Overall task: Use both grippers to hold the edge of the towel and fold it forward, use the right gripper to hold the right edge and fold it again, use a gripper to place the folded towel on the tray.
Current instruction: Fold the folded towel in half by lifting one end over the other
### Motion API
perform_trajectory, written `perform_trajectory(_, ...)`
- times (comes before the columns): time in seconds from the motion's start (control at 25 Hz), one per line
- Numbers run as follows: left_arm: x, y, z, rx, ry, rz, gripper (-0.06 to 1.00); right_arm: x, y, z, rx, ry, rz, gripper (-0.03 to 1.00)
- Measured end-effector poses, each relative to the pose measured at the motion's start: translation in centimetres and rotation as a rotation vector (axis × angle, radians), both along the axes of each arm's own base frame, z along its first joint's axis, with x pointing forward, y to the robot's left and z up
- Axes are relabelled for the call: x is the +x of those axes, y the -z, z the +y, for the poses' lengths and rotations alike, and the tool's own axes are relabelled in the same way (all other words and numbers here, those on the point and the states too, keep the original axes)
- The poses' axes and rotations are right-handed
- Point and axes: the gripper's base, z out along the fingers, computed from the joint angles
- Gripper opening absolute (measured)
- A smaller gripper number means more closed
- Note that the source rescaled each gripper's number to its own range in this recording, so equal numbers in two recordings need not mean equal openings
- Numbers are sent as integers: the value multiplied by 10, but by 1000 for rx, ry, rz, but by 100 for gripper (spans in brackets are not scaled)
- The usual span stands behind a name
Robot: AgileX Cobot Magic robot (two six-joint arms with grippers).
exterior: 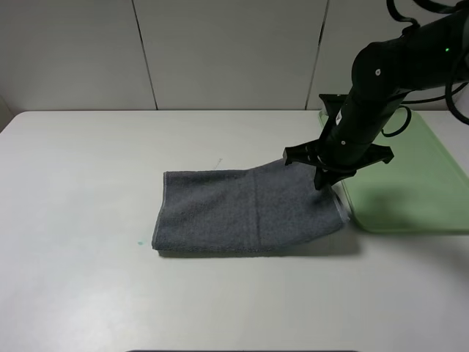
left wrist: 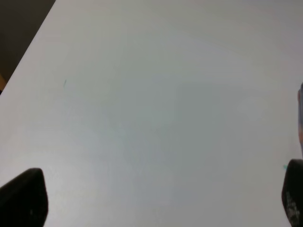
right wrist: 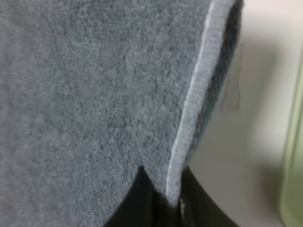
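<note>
From the high camera I saw the dark grey terry cloth towel (exterior: 242,213) lying folded in a long rectangle near the middle of the flat white table (exterior: 88,183). Its left fold rested flat on the surface, while its right end was raised off the table with a shadow under it.

The all-black right gripper (exterior: 325,183) reached down from the right side of the view and met the towel at that raised end. In the right wrist view, the 2 black fingers (right wrist: 137,198) were pinched together on the thin pale-stitched edge of the towel (right wrist: 189,118), so that hand was closed and gripping the hem.

The light green rectangular plastic tray (exterior: 410,191), with its low raised rim, sat on the right part of the table. Its near left corner lay just beside the lifted end of the towel. I could not tell whether cloth and rim touched. No part of the towel lay in the tray.

The left gripper (left wrist: 158,198) did not show in the high view. Its wrist camera showed 2 dark fingertips (left wrist: 23,198) spread wide apart over bare white tabletop with nothing between them, so that hand was open and held nothing.
</note>
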Motion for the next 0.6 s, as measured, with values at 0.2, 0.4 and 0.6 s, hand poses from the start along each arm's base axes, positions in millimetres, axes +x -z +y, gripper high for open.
perform_trajectory(0.2,0,0,0,0,0,0,100,-4,-19,-6,-37,-34,-42,4)
perform_trajectory(0.4,0,0,0,0,0,0,100,1,-38,-10,-126,-65,-30,4)
perform_trajectory(0.6,0,0,0,0,0,0,100,9,-59,-13,-195,-76,-34,4)
